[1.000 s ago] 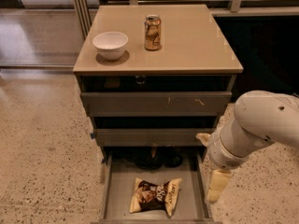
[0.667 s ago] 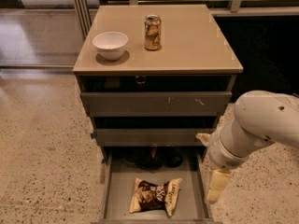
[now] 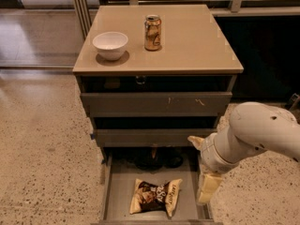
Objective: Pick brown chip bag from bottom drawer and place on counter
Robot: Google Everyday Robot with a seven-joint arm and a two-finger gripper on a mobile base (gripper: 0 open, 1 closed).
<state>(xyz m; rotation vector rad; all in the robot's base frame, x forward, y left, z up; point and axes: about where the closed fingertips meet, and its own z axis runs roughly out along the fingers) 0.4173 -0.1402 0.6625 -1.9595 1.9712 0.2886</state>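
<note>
The brown chip bag lies flat in the open bottom drawer, near its front and middle. The tan counter tops the cabinet above. My gripper hangs from the white arm at the drawer's right edge, to the right of the bag and apart from it, pointing down. Nothing shows held in it.
A white bowl and a gold-brown drink can stand on the counter's front left half. The two upper drawers are shut. Dark objects sit at the back of the bottom drawer. Speckled floor surrounds the cabinet.
</note>
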